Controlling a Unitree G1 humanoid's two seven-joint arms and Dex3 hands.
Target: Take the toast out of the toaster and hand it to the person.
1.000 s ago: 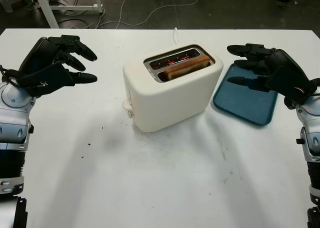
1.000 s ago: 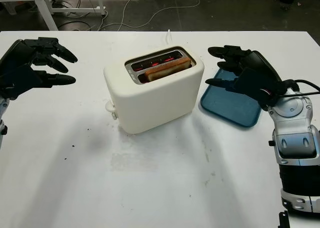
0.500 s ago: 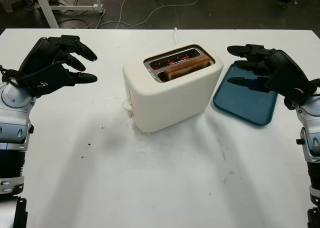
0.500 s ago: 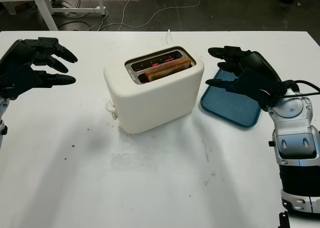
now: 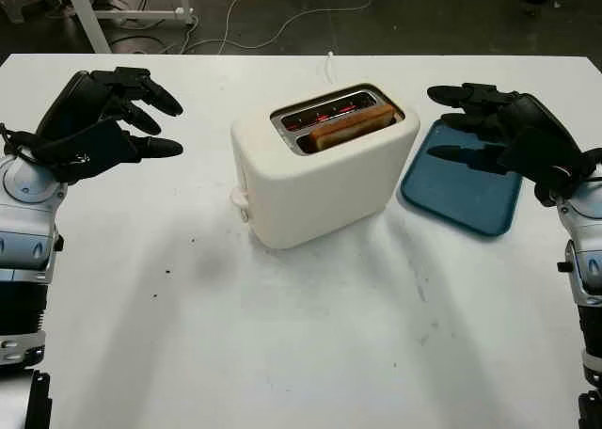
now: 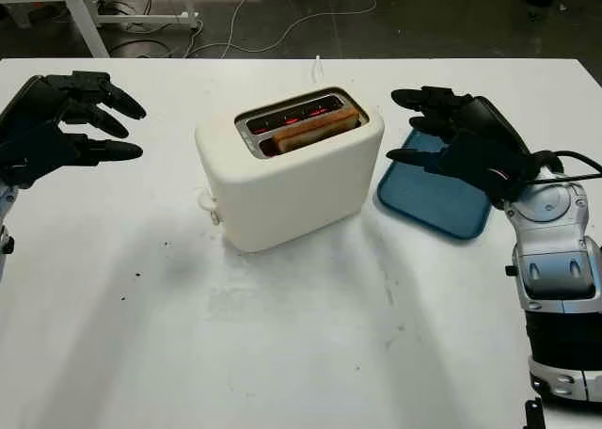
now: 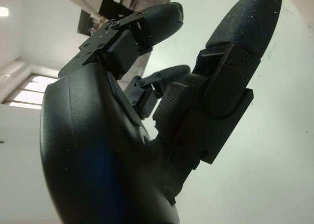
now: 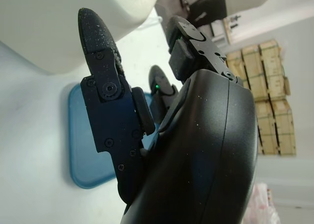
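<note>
toast (image 5: 352, 126) in toaster (image 5: 324, 166) slot, blue tray (image 5: 461, 180) bare beside it

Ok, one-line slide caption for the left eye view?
Toast sits in the cream toaster; open left hand and open right hand flank it, blue tray beside.

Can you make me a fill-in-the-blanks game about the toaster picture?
1. The toast sits in the slot of the ____ nearer the robot.
2. The tray beside the toaster is ____ in colour.
3. The right hand hovers above the ____.
4. The left hand is open and holds ____.

Missing words: toaster; blue; tray; nothing
</note>
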